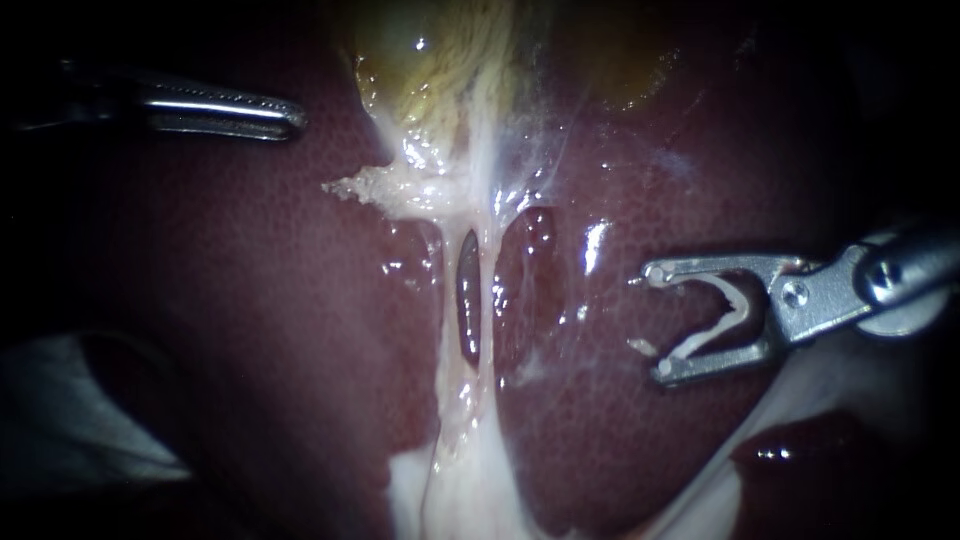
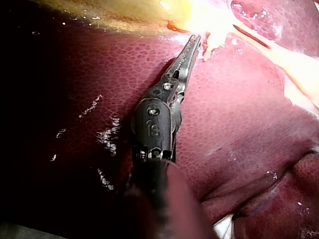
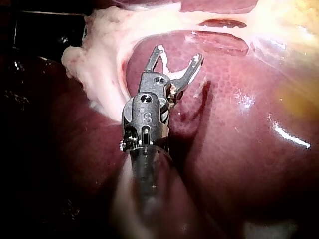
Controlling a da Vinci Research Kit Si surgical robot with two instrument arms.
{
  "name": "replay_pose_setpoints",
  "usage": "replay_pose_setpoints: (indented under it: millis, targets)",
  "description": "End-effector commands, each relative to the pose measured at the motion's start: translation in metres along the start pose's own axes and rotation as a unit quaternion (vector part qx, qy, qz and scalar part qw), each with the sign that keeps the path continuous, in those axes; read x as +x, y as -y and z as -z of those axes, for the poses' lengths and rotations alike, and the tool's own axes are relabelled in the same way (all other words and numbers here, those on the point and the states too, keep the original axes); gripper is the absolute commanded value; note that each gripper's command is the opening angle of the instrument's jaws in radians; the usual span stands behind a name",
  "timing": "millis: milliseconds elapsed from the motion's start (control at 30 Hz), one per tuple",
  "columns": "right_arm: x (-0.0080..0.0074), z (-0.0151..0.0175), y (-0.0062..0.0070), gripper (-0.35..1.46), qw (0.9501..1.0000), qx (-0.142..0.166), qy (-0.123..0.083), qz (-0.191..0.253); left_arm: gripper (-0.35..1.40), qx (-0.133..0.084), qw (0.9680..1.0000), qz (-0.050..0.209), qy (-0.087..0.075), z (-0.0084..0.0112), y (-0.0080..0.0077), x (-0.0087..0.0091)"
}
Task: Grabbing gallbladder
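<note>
The yellow-green gallbladder (image 1: 430, 60) lies at the top middle, with pale white tissue (image 1: 420, 185) below it. My left instrument (image 1: 290, 118) comes in at the upper left. Its jaws lie together over the dark red liver (image 1: 250, 300), a little left of the gallbladder and holding nothing. In the left wrist view its tip (image 2: 194, 40) sits just short of the pale tissue (image 2: 214, 20) at the gallbladder's edge. My right instrument (image 1: 656, 322) hovers over the liver at the right, jaws wide open, a white clip loaded between them. The right wrist view shows the same open jaws (image 3: 178, 54) above the liver (image 3: 224, 129).
Two thin white strands (image 1: 488, 290) run down from the pale tissue, with a dark slit (image 1: 468, 300) between them. More white tissue (image 1: 470, 490) spreads at the bottom. A pale cloth (image 1: 70, 420) lies at the lower left. A fatty lump (image 3: 94, 50) lies beside the right instrument.
</note>
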State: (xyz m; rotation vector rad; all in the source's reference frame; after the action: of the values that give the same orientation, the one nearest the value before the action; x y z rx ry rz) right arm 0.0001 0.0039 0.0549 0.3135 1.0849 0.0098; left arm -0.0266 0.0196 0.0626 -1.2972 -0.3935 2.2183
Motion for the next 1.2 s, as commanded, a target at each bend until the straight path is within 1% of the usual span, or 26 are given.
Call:
replay_pose_setpoints:
  millis: [33,167,233,267,300,400,600,733,867,967,1100,1200]
  targets:
    - [0.0000,0.0000,0.0000,0.50,1.0000,0.000,0.000,0.000,-0.35,0.000,1.0000,0.000,0.000,0.0000,0.0000,0.0000]
    - [0.0000,0.0000,0.0000,0.50,1.0000,0.000,0.000,0.000,-0.35,0.000,1.0000,0.000,0.000,0.0000,0.0000,0.0000]
    - [0.0000,0.0000,0.0000,0.50,1.0000,0.000,0.000,0.000,-0.35,0.000,1.0000,-0.002,-0.006,0.0000,-0.0001,0.0000]
    - [0.0000,0.0000,0.0000,0.50,1.0000,0.000,0.000,0.000,-0.35,0.001,0.9999,0.002,-0.012,0.0000,-0.0001,0.0000]
    - [0.0000,0.0000,0.0000,0.50,1.0000,0.000,0.000,0.000,-0.11,0.001,0.9999,0.002,-0.015,0.0000,-0.0002,0.0000]
    - [0.0000,0.0000,0.0000,0.50,1.0000,0.000,0.000,0.000,0.21,0.001,0.9998,0.002,-0.019,-0.0001,-0.0005,-0.0002]
    - [0.0000,0.0000,0.0000,0.50,1.0000,0.000,0.000,0.000,0.47,-0.006,0.9998,0.002,-0.021,-0.0001,-0.0009,-0.0003]
    - [0.0000,0.0000,0.0000,0.50,1.0000,0.000,0.000,0.000,0.64,-0.007,0.9998,0.002,-0.021,-0.0003,-0.0011,-0.0003]
    - [0.0000,0.0000,0.0000,0.50,1.0000,0.000,0.000,0.000,0.68,-0.007,0.9998,0.001,-0.021,-0.0009,-0.0016,-0.0005]
    - [0.0000,0.0000,0.0000,0.50,1.0000,0.000,0.000,0.000,0.68,-0.010,0.9997,0.005,-0.021,-0.0018,-0.0020,-0.0009]
    - [0.0000,0.0000,0.0000,0.50,1.0000,0.000,0.000,0.000,0.66,-0.017,0.9996,0.011,-0.022,-0.0035,-0.0027,-0.0015]
    - [0.0000,0.0000,0.0000,0.50,1.0000,0.000,0.000,0.000,0.64,-0.018,0.9995,0.013,-0.022,-0.0049,-0.0032,-0.0018]
